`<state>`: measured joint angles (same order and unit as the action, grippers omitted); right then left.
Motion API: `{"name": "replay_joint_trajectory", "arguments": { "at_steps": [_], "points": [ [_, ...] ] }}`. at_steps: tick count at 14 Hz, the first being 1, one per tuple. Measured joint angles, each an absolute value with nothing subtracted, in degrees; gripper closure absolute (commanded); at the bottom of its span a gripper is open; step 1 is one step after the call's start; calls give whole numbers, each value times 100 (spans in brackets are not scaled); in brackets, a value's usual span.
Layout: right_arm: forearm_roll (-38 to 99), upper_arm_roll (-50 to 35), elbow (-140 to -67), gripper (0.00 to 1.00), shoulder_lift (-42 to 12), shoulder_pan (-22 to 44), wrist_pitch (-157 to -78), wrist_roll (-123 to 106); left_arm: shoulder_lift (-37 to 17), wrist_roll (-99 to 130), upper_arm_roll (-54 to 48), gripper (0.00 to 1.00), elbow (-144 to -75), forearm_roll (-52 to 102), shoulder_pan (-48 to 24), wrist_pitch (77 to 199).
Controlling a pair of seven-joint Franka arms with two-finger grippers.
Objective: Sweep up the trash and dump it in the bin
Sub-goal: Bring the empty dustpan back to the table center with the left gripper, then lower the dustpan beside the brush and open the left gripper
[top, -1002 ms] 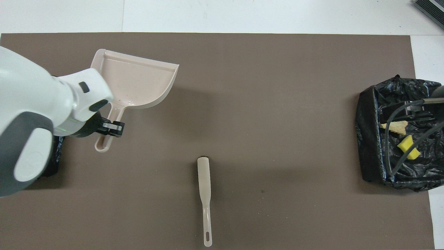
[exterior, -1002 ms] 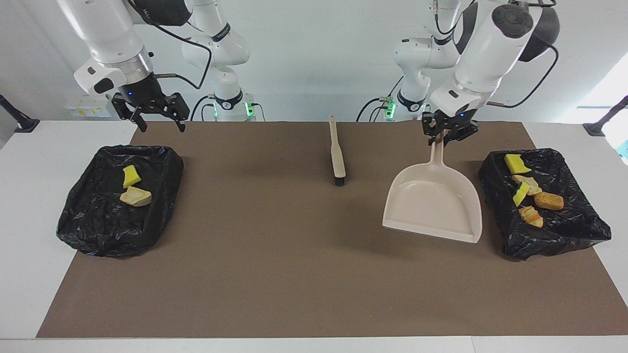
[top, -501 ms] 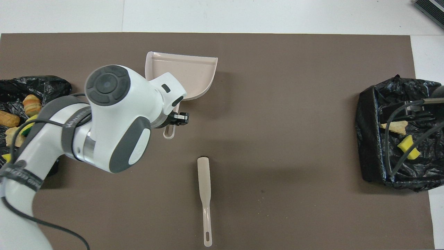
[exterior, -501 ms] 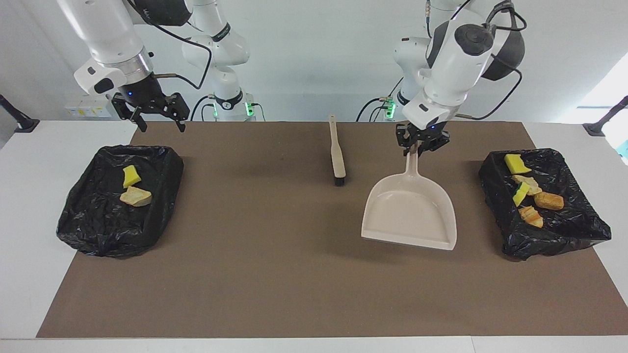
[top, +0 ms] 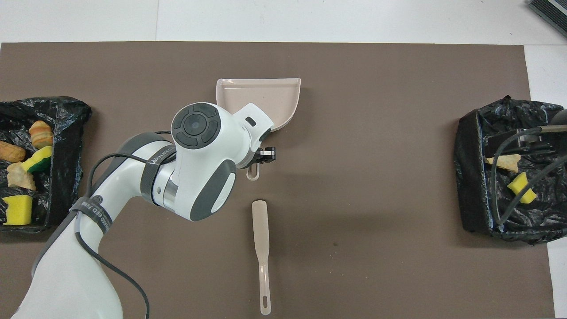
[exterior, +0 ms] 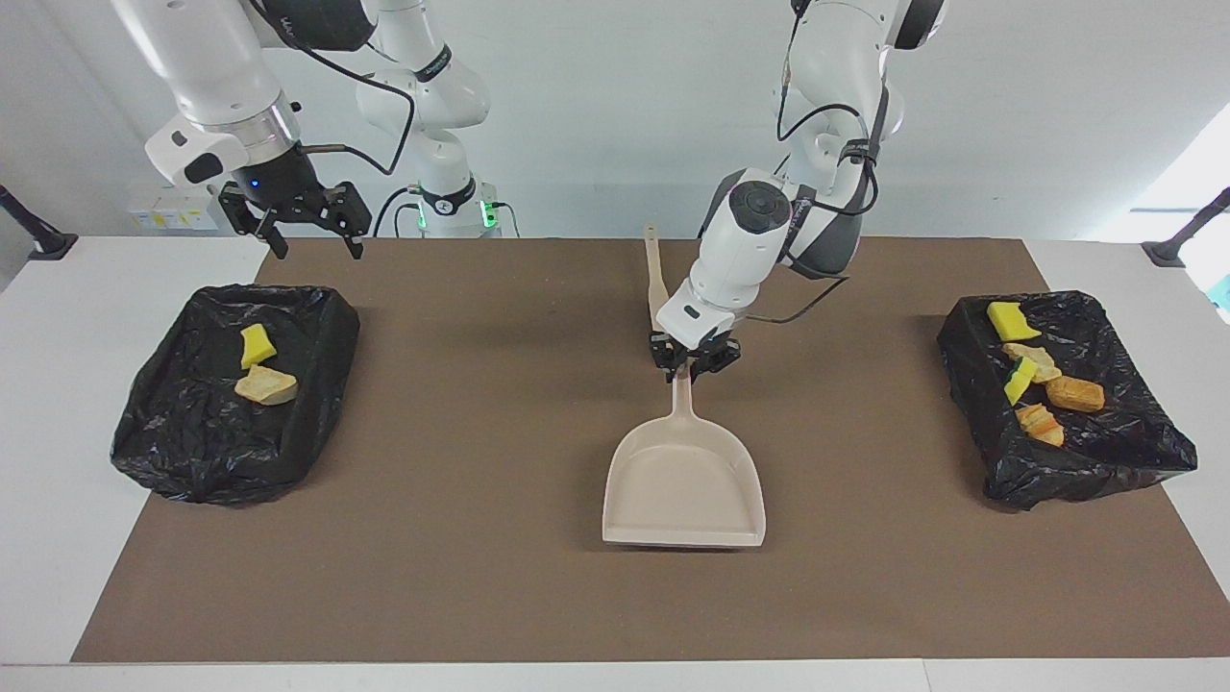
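Observation:
My left gripper [exterior: 694, 365] [top: 262, 155] is shut on the handle of the beige dustpan [exterior: 684, 481] [top: 274, 97]. The pan hangs low over the middle of the brown mat, mouth pointing away from the robots; whether its lip touches the mat I cannot tell. The beige brush [exterior: 655, 279] [top: 261, 239] lies on the mat nearer to the robots, partly hidden by the left arm in the facing view. Trash scraps lie in both black-lined bins: a yellow sponge piece [exterior: 257, 344] and a tan lump [exterior: 266, 385] in one, several pieces [exterior: 1074, 392] [top: 20, 177] in the other. My right gripper [exterior: 319, 248] waits open above the first bin.
One bin [exterior: 192, 461] [top: 474, 177] stands at the right arm's end of the table, the other bin [exterior: 1105, 471] [top: 66, 115] at the left arm's end. The brown mat [exterior: 480, 577] covers most of the white table.
The left arm has carried the dustpan from beside the bin at its own end to the middle of the mat and lowered it. The right arm has not moved.

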<state>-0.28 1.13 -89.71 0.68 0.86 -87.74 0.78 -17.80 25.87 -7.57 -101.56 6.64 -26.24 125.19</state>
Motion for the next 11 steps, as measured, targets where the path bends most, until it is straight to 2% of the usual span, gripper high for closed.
{"name": "replay_joint_trajectory", "arguments": {
  "at_steps": [9,10,11],
  "points": [
    [-28,113,-8971,0,68,86,-8774,78,-2130,2860,-756,100,-10151,666,-2852,12736],
    [-28,113,-8971,0,68,86,-8774,78,-2139,2876,-756,74,-10151,666,-2854,12752],
    [-28,113,-8971,0,68,86,-8774,78,-2139,2956,-754,1,-10146,666,-2855,12769]
  ]
}}
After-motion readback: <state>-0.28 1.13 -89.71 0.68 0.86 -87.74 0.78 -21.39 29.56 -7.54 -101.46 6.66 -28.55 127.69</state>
